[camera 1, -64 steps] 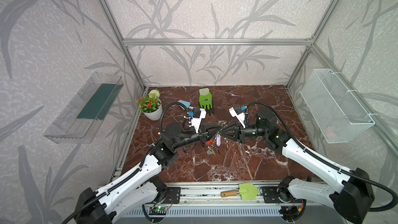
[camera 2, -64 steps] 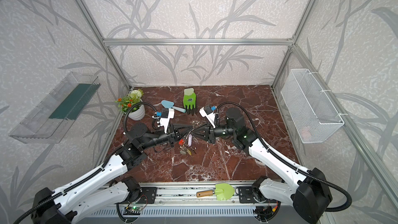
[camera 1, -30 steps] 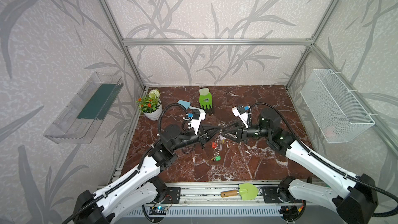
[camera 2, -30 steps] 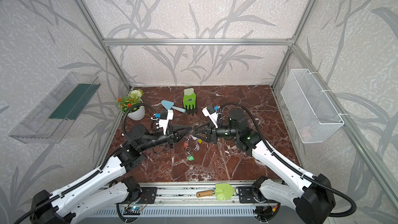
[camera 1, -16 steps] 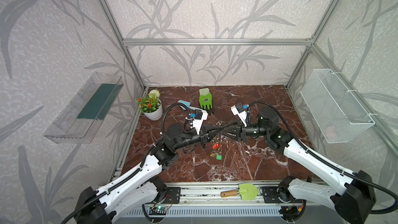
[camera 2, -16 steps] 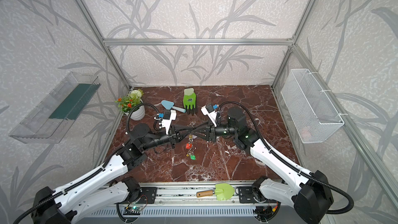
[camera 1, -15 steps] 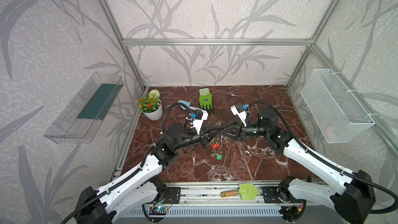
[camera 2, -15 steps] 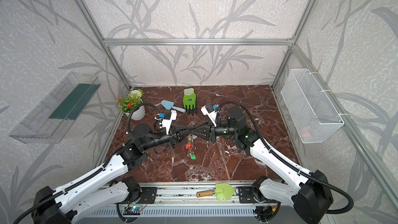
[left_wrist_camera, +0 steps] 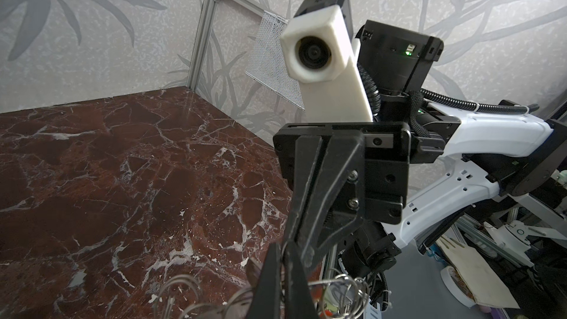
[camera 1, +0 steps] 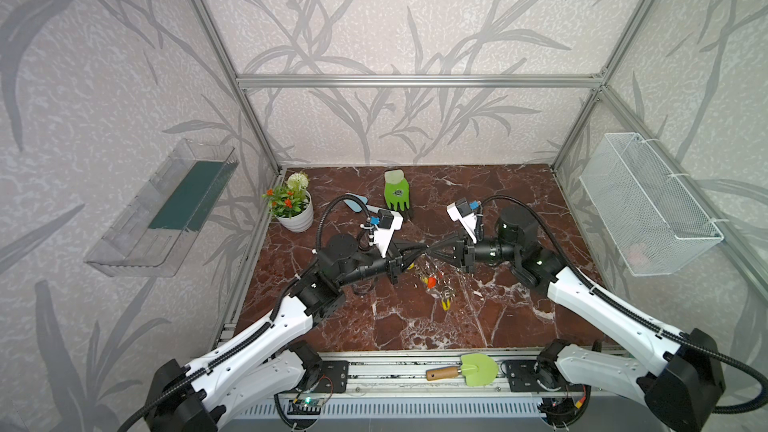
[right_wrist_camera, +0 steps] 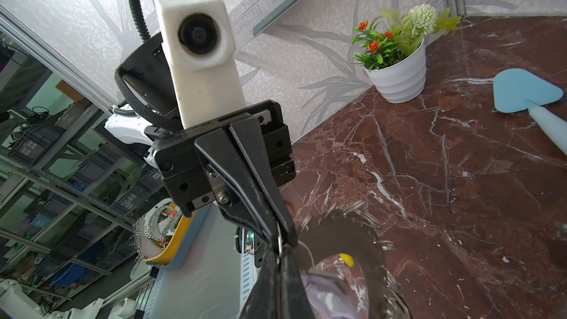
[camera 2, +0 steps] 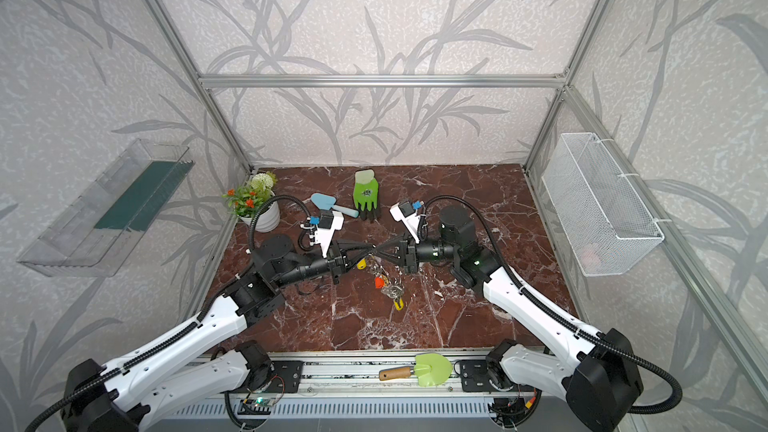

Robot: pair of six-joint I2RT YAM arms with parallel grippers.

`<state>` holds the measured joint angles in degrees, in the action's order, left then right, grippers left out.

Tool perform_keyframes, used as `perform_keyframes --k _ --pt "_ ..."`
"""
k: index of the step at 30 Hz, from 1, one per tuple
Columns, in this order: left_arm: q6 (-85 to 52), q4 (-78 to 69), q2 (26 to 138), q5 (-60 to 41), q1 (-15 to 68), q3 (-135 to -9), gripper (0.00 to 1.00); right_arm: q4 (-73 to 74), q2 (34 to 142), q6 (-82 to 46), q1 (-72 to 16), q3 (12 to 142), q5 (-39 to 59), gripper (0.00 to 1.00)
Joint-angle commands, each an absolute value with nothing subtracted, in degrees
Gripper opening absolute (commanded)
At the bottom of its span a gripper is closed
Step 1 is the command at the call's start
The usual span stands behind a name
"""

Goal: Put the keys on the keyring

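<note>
No text, label, brand or number is showing legibly anywhere; the dark emblem on the green glove [camera 1: 397, 195], toward twelve o'clock, is appearing too small to read.

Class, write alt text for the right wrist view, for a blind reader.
The left gripper and right gripper meet tip to tip, both shut, at the rim of the keyring; behind, a potted plant and blue trowel on marble.

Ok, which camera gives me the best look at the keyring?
Right wrist: the keyring sits close up, its notched rim plain. Both top views show it only within a small dangling cluster. Left wrist catches just a few wire loops.
</note>
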<state>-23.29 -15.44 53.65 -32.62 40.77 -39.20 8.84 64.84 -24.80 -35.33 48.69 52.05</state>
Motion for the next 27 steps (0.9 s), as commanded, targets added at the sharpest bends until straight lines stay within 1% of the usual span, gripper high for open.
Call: perform_keyframes --k 1,5,9,14,20,23,27 --pt "-21.4 -10.2 53.2 -36.1 41.5 -42.6 0.00 9.9 63.4 -23.2 -36.5 48.8 51.9 0.00" --pt "-20.2 -5.8 53.3 -38.0 41.2 -44.8 0.00 9.6 63.2 -22.9 -36.6 48.9 52.0 0.00" --pt "-19.1 -2.7 53.7 -39.9 40.9 -46.2 0.05 9.3 63.2 -22.6 -36.5 48.9 52.2 0.00" --pt "-18.1 0.3 54.4 -43.1 40.3 -47.8 0.05 9.2 63.1 -22.4 -36.5 48.9 52.3 0.00" --pt "-15.1 5.4 55.5 -46.0 39.3 -50.1 0.10 9.0 63.1 -22.1 -36.5 48.8 52.3 0.00" --pt "-14.3 6.9 56.0 -48.8 38.5 -51.3 0.14 8.5 62.9 -21.8 -36.5 48.9 52.3 0.00" --pt "-13.0 9.2 56.8 -51.2 38.0 -52.9 0.14 8.3 62.7 -21.6 -36.5 48.9 52.4 0.00"
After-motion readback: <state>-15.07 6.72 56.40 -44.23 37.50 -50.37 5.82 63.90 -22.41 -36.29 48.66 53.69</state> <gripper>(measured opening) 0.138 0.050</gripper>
